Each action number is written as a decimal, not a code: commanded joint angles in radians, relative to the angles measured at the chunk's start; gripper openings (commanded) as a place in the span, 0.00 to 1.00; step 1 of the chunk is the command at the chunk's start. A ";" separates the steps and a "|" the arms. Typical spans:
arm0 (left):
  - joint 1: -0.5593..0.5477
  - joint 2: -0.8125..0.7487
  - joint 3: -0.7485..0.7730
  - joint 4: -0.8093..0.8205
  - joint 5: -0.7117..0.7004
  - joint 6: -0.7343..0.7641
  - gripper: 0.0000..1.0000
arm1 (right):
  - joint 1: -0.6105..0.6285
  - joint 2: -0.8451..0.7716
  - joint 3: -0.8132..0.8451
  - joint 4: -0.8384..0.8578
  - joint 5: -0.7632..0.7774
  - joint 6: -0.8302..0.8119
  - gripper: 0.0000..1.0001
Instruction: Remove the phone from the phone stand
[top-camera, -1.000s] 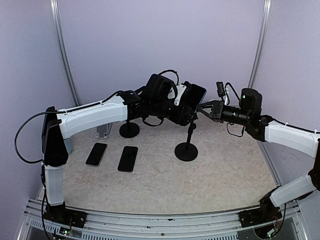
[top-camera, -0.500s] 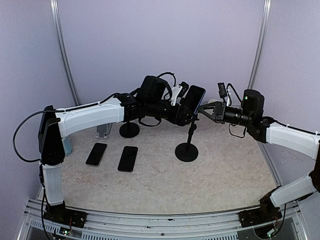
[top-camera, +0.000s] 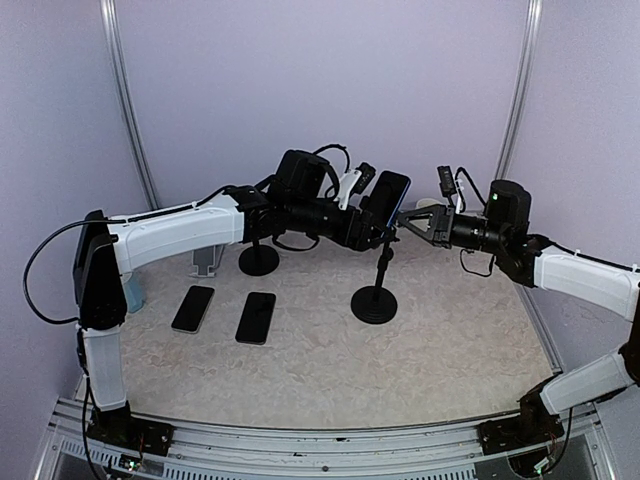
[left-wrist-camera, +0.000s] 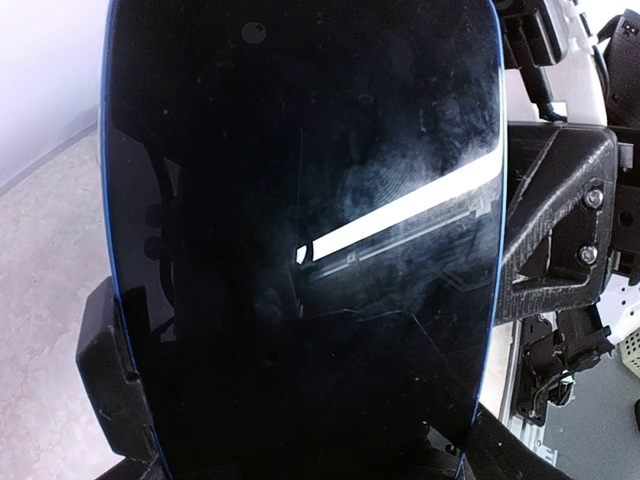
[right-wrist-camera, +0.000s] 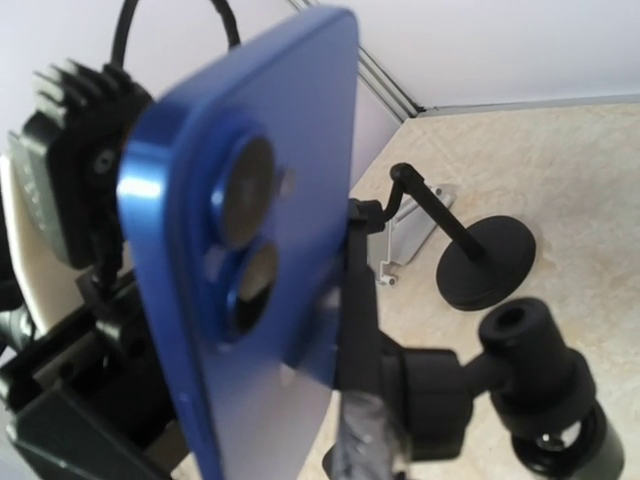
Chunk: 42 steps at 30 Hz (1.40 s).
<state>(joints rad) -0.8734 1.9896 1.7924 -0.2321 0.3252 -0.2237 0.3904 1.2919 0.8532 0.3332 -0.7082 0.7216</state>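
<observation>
The phone (top-camera: 386, 196) is blue with a black screen and stands tilted at the top of the black phone stand (top-camera: 374, 301). My left gripper (top-camera: 372, 212) is shut on it. In the left wrist view the screen (left-wrist-camera: 300, 230) fills the frame, with a black finger (left-wrist-camera: 112, 370) at each lower edge. In the right wrist view the phone's blue back (right-wrist-camera: 250, 260) lies close against the stand's thin head plate (right-wrist-camera: 362, 300). I cannot tell if they touch. My right gripper (top-camera: 402, 224) is shut on the stand's head (right-wrist-camera: 440, 390).
Two dark phones (top-camera: 193, 308) (top-camera: 256, 317) lie flat on the table at the left. A second black round-base stand (top-camera: 259, 260) (right-wrist-camera: 487, 262) and a silver stand (top-camera: 207, 262) (right-wrist-camera: 410, 232) sit behind them. Purple walls close in the back and sides.
My left wrist has drawn back a little to the left and turned, and the phone in it has tilted more upright. The right gripper has stayed at the stand's head.
</observation>
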 joint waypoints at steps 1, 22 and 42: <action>0.009 -0.060 0.006 0.034 -0.105 0.023 0.09 | -0.038 -0.041 0.000 0.007 -0.017 -0.035 0.00; -0.145 -0.503 -0.587 0.338 -0.314 -0.191 0.06 | -0.037 0.001 0.030 0.031 0.051 -0.047 0.00; -0.241 -0.206 -0.599 -0.052 -0.735 -0.662 0.01 | -0.031 -0.037 0.076 -0.025 0.080 -0.097 0.00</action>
<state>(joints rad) -1.1030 1.7119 1.1107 -0.2306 -0.3527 -0.8013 0.3679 1.2900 0.8825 0.2665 -0.6483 0.6567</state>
